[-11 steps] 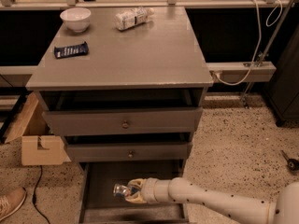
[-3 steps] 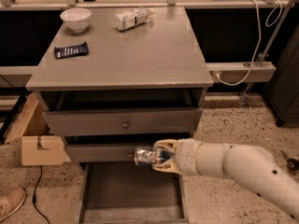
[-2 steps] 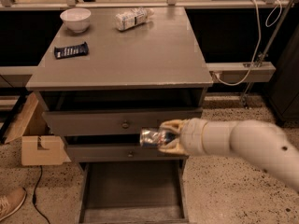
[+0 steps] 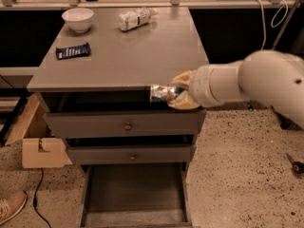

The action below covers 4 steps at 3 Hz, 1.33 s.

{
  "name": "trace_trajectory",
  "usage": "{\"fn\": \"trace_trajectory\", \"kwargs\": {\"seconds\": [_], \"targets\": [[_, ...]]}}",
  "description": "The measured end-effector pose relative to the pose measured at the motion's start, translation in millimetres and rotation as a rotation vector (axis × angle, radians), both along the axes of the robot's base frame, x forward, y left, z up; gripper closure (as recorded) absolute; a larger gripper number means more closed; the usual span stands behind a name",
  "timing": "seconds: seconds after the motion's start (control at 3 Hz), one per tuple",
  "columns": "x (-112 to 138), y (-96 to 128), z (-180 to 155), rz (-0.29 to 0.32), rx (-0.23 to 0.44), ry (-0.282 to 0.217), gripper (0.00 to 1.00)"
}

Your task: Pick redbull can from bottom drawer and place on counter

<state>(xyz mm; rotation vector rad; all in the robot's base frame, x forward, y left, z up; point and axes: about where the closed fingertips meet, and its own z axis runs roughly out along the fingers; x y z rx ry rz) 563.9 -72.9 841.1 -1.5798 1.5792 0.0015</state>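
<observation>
My gripper [image 4: 179, 95] is shut on the redbull can [image 4: 161, 93], a small silver-blue can held on its side. It hangs in front of the counter's [image 4: 133, 56] front right edge, at about the level of the top. The white arm comes in from the right. The bottom drawer [image 4: 135, 194] is pulled open below and shows a bare grey floor.
On the counter lie a white bowl [image 4: 77, 19] at the back left, a dark blue snack packet [image 4: 72, 51] at the left, and a clear white-labelled bottle [image 4: 136, 18] on its side at the back. A cardboard box [image 4: 40, 152] and a shoe [image 4: 12, 206] are on the floor at the left.
The gripper has lifted the can out of the bottom drawer, up past the two upper drawers to the level of the counter's front edge and a little to the right.
</observation>
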Motion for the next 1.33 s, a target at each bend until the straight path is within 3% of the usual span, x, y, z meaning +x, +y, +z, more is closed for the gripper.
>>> {"fn": "trace_trajectory", "kwargs": {"seconds": [0.67,1.33], "targets": [[73.3,17.2,60.5,0.013,0.002,-0.004,1.00],[136.9,50.0,68.6,0.030,0.072,0.041,1.00]]}}
